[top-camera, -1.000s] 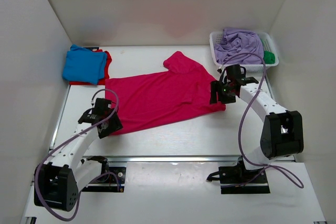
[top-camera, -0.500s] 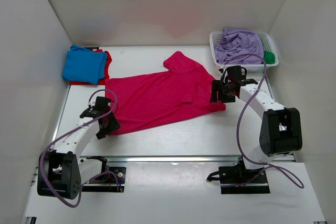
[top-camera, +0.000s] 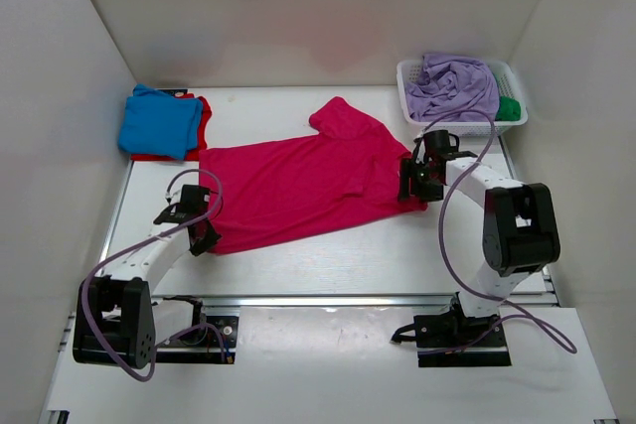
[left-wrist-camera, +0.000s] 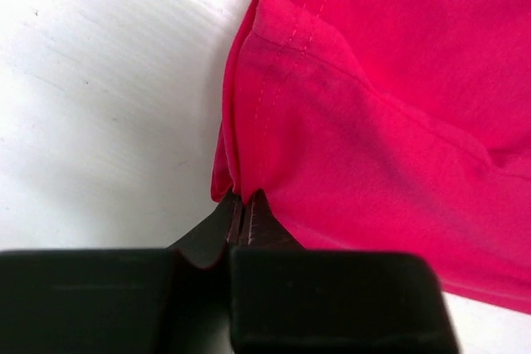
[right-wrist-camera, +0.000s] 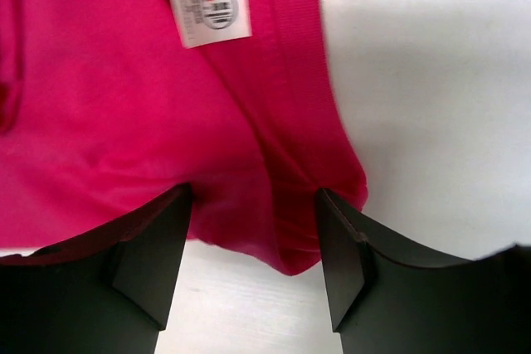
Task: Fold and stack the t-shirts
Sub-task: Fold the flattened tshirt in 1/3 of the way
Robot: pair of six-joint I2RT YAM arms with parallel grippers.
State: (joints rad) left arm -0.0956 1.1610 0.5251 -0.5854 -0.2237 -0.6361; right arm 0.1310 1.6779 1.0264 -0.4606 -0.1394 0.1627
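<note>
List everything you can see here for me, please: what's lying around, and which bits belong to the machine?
Crimson-pink t-shirt: 1, crimson-pink, spread flat mid-table.
Blue t-shirt: 1, bright blue, folded, far left, on top of the red one.
Red t-shirt: 1, red, under the blue one.
Lavender t-shirt: 1, lavender, crumpled in the basket.
Green t-shirt: 1, green, at the basket's right end, mostly hidden.
Basket: 1, white lattice, far right corner.
Label: 1, white, inside the crimson-pink t-shirt's collar.
Table: 1, white.
Left arm, right arm: 2, white and black, purple cables, near edge.
Left gripper: 1, black, shut on the crimson-pink t-shirt's near left corner.
Right gripper: 1, black, open, astride the collar edge.
</note>
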